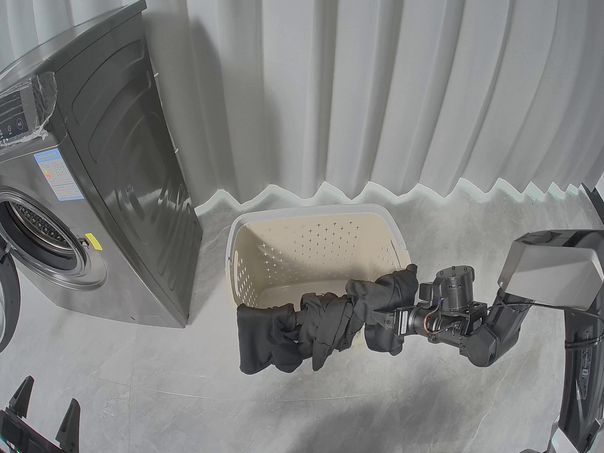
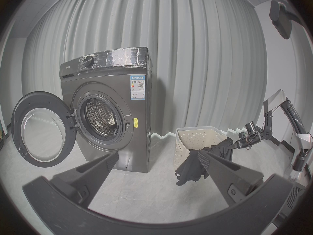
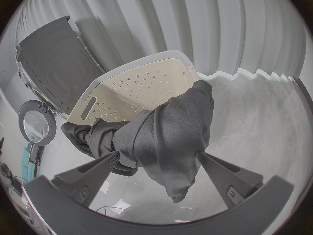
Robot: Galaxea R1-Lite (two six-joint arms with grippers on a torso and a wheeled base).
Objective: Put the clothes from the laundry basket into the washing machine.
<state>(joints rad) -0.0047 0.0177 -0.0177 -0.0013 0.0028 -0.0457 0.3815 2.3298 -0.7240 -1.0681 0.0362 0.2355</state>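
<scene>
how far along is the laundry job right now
Done: washer door open; basket looks empty apart from one garment. In hand: nothing yet; right gripper is open around that garment, draped over the basket's front rim. To do: carry it into the drum, which looks empty. Left gripper is open, down low.

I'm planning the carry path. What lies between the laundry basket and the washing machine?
Only bare pale floor separates the cream perforated plastic laundry basket from the grey metal washing machine, in the head view.
</scene>
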